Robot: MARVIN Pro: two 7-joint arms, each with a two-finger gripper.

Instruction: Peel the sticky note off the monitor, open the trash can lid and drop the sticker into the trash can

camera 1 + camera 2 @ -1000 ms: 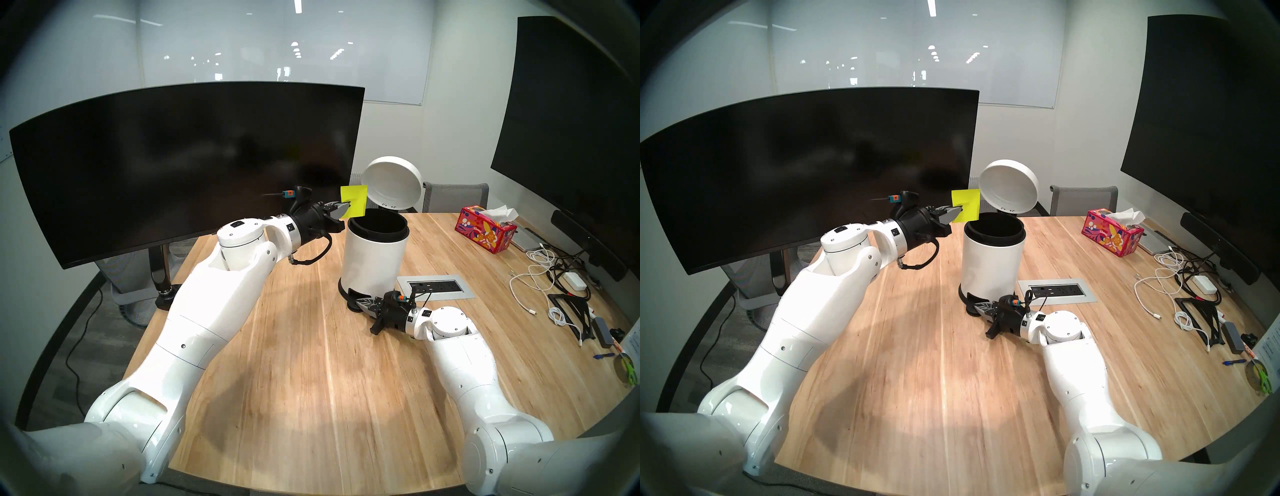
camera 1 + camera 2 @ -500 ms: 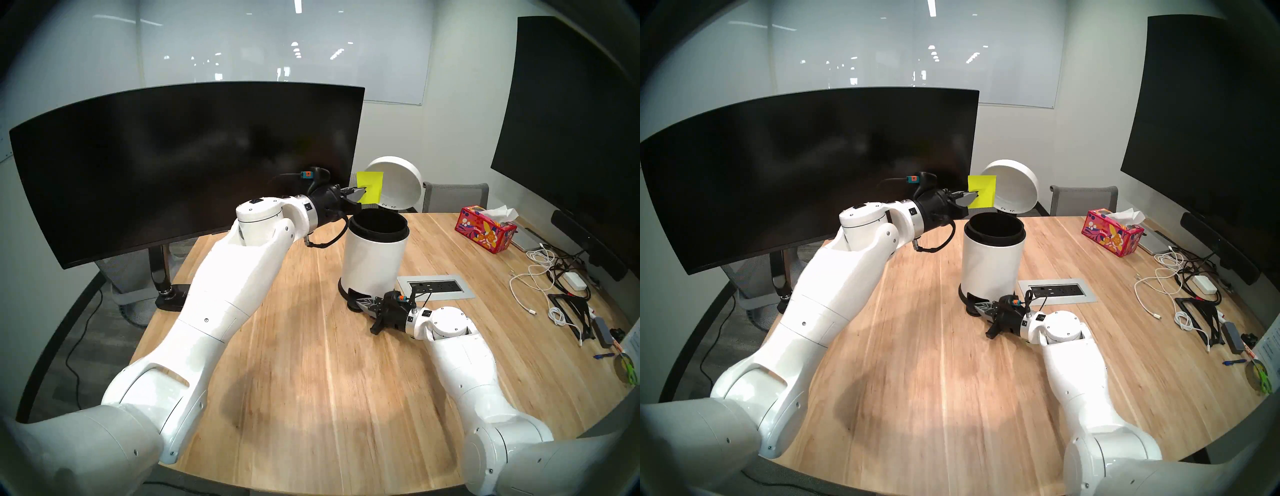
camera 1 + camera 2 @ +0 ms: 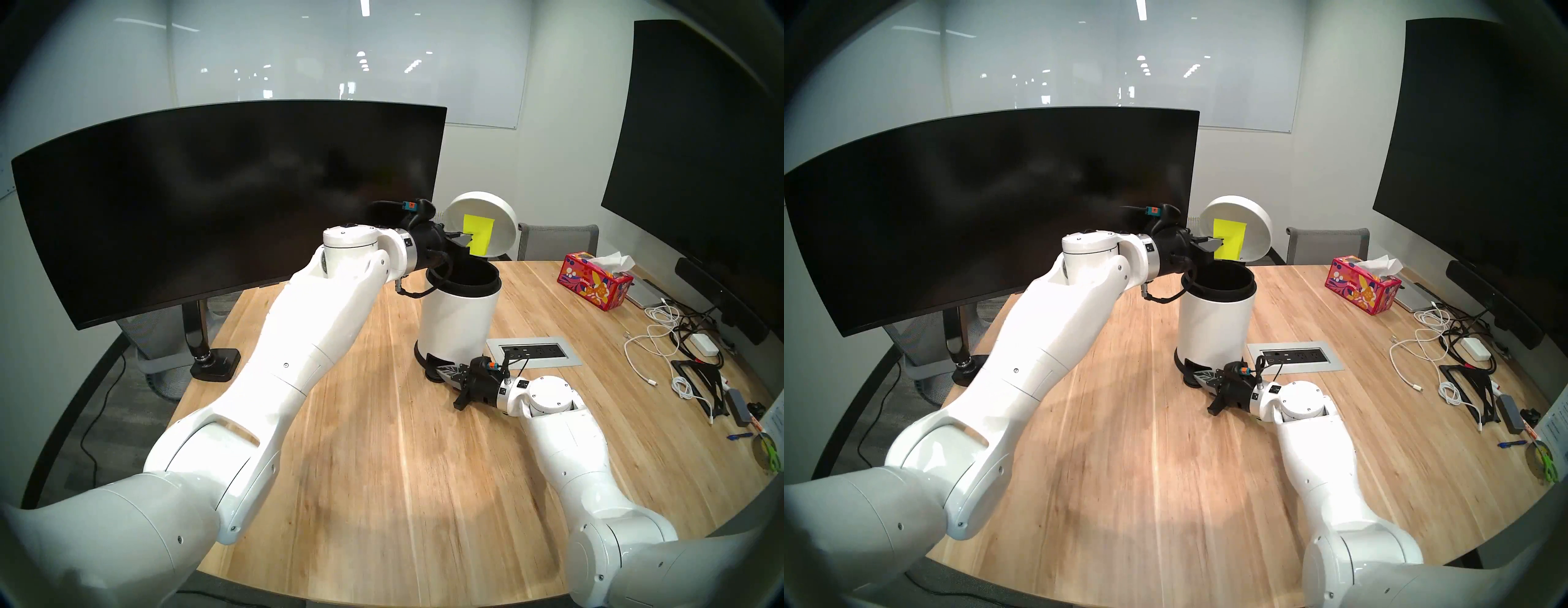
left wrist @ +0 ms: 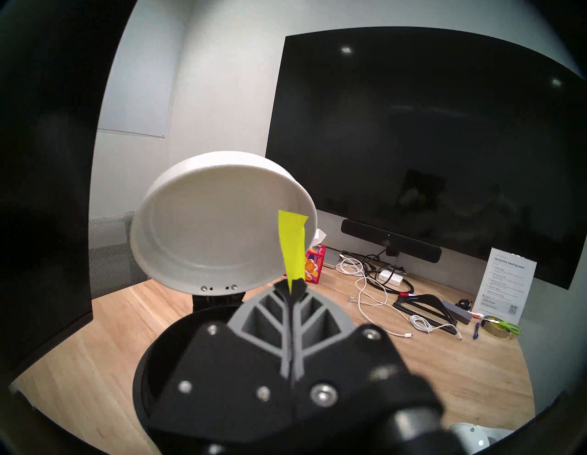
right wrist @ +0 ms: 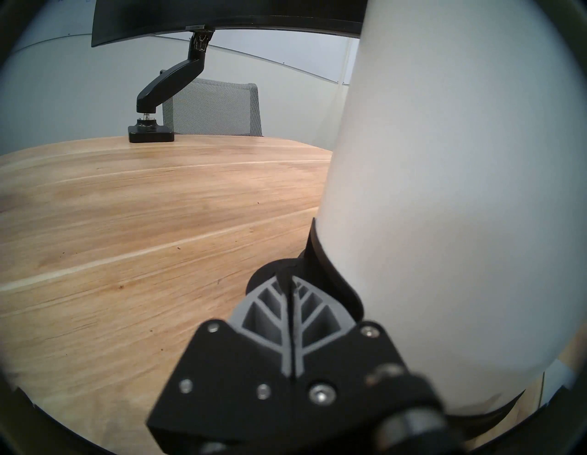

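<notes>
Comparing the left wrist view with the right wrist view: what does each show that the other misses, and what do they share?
Only the left wrist view shows the sticky note pinched in the shut left gripper, the raised trash can lid, the can's open black mouth below, and the big flat screen with cables beneath. Only the right wrist view shows the shut right gripper on the black pedal, the can's white wall, and the monitor from below with its stand. Both show the trash can and the wooden table.

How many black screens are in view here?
2: the curved monitor at the table's left edge, and a flat screen above a soundbar on the right wall.
</notes>
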